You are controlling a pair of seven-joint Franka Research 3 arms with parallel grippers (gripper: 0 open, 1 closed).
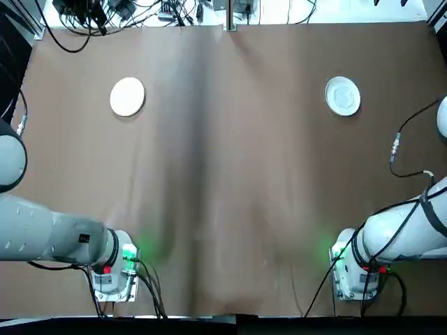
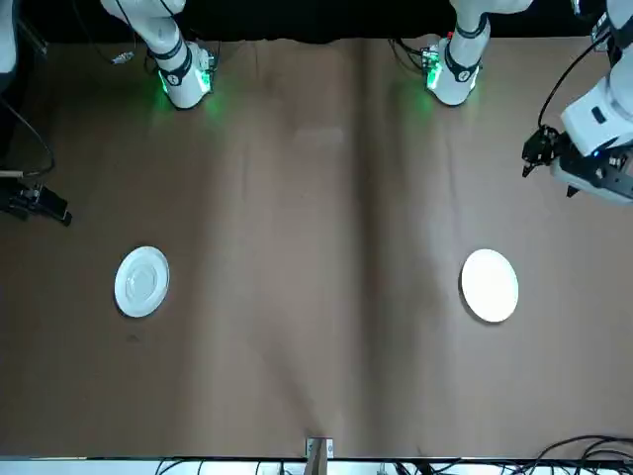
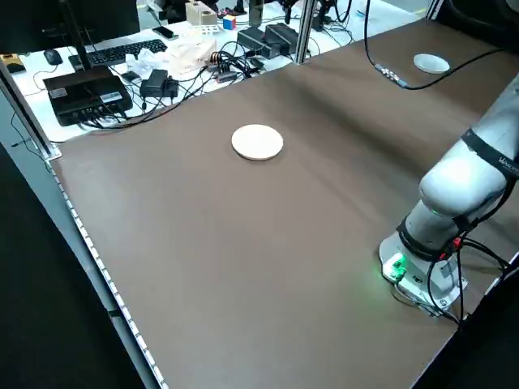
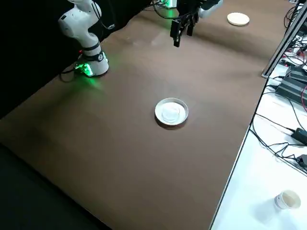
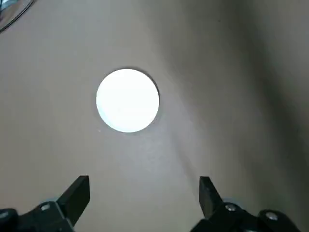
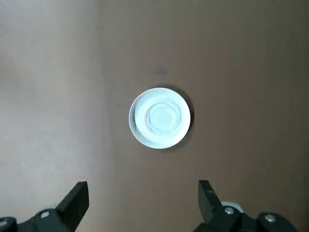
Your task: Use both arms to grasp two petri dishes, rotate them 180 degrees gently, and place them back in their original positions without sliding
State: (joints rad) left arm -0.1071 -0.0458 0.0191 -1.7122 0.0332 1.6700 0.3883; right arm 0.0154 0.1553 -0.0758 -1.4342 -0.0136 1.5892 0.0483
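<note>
The plain flat petri dish (image 1: 127,96) lies on the brown table at the far left, also shown in the left wrist view as a white disc (image 5: 127,100). The rimmed petri dish (image 1: 343,95) with an inner ring lies at the far right (image 6: 160,117). My left gripper (image 5: 144,193) hovers high above the table, short of the plain dish, open and empty; the front view shows it hanging in the air (image 4: 182,31). My right gripper (image 6: 143,195) hovers likewise short of the rimmed dish, open and empty. Neither gripper touches a dish.
The arm bases (image 1: 115,269) (image 1: 356,269) stand at the near edge with green lights. A cable with a connector (image 1: 394,148) hangs over the right side. Beyond the far edge are cables, a keyboard and boxes (image 3: 85,89). A paper cup (image 4: 287,199) sits off the table.
</note>
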